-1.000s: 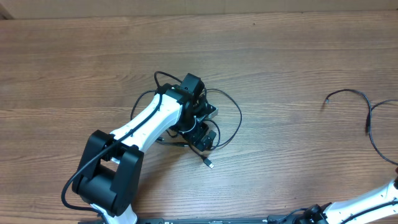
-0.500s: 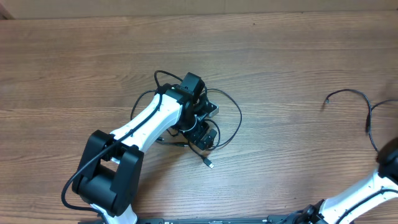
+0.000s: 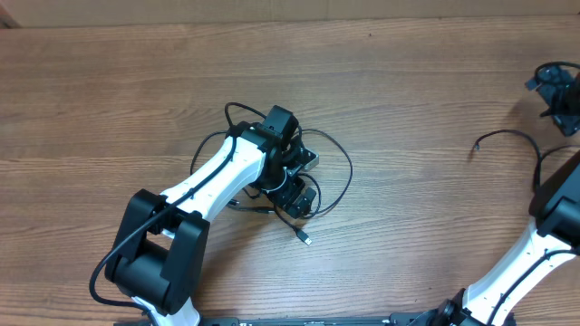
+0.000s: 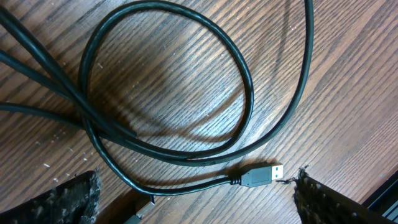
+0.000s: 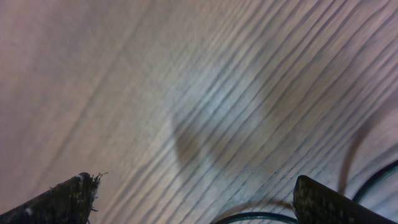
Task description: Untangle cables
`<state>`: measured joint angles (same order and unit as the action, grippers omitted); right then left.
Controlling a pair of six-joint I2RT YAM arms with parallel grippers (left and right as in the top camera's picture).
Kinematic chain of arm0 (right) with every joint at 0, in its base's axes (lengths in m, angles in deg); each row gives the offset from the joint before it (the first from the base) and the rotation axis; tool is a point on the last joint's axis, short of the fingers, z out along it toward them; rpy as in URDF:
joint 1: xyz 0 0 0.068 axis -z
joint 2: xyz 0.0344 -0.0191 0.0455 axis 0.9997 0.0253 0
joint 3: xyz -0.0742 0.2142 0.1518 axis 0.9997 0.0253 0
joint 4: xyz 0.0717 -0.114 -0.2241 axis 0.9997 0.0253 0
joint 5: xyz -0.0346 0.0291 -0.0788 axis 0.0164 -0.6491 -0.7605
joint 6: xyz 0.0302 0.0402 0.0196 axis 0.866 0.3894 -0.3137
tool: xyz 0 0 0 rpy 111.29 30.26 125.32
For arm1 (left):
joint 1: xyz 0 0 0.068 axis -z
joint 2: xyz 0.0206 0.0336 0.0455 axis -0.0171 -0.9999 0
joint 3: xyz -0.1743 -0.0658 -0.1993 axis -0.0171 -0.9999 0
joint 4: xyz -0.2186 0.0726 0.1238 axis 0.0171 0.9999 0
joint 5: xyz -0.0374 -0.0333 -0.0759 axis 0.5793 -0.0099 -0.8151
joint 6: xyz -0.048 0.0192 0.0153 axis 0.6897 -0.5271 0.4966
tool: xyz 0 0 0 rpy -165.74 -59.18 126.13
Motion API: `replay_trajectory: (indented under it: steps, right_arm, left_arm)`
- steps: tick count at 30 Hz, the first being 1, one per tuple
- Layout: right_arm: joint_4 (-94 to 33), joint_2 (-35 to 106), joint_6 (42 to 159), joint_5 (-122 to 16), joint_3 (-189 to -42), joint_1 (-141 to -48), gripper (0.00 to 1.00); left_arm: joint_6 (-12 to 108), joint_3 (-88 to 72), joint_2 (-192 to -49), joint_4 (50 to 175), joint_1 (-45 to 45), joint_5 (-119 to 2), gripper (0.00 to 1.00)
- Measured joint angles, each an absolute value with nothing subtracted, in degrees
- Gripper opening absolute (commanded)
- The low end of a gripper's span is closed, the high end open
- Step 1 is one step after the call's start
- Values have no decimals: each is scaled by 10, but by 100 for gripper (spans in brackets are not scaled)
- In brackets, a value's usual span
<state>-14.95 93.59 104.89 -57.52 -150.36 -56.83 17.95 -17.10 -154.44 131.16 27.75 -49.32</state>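
Tangle: the cables (image 3: 333, 177) lay looped over each other at mid-table, directly under the left gripper (image 4: 205, 202).
Left fingers: spread wide, empty.
USB plug (image 4: 261, 175): between the fingertips, long axis running finger to finger.
Right gripper (image 3: 557, 95): spread, empty, far right, near a stray cable (image 3: 507, 136).
Nearer arm: left.
Writing: none legible.

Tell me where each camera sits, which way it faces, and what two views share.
Overhead: above the table, facing straight down; left arm and right arm show.
Left wrist: on the left arm, facing down onto looped cables and a USB plug; left claw fingertips at bottom corners.
Right wrist: on the right arm, facing blurred wood; right claw fingertips at bottom corners.
Shared: overhead and left wrist both show that plug.
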Motion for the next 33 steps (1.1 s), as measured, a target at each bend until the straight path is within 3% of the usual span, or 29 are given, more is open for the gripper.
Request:
replay_trajectory:
  steps: [33]
  right_arm:
    - [-3, 976, 984, -630, -1488, -568, 99]
  left_arm:
    - [179, -171, -1544, 1303, 277, -495, 100]
